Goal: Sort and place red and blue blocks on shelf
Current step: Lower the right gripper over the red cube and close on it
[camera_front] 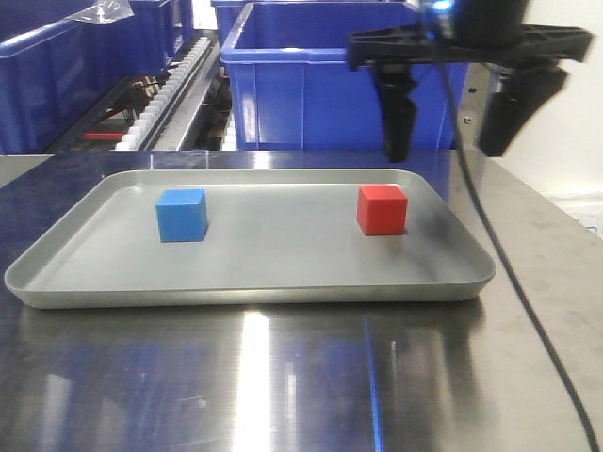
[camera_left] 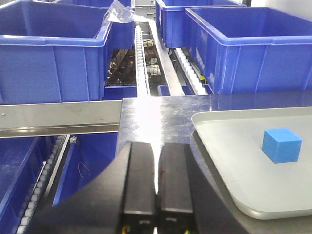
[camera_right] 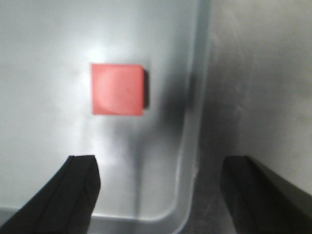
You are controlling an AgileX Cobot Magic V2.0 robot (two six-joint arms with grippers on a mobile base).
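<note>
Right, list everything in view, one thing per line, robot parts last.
blue block: one, blue, on the tray's left half
red block: one, red, on the tray's right half
tray: one, grey metal, on the table
table: one, steel, in front of the shelf
shelf: one, steel rail, behind the table
roller tracks: at least two, white, between the bins
bins: at least three, blue, on the shelf
film: one, clear, on a bin's rim
cable: one, black, across the table's right side
left pincer: one, black, shut, left of the tray
right pincer: one, black, open, above the tray near the red block
</note>
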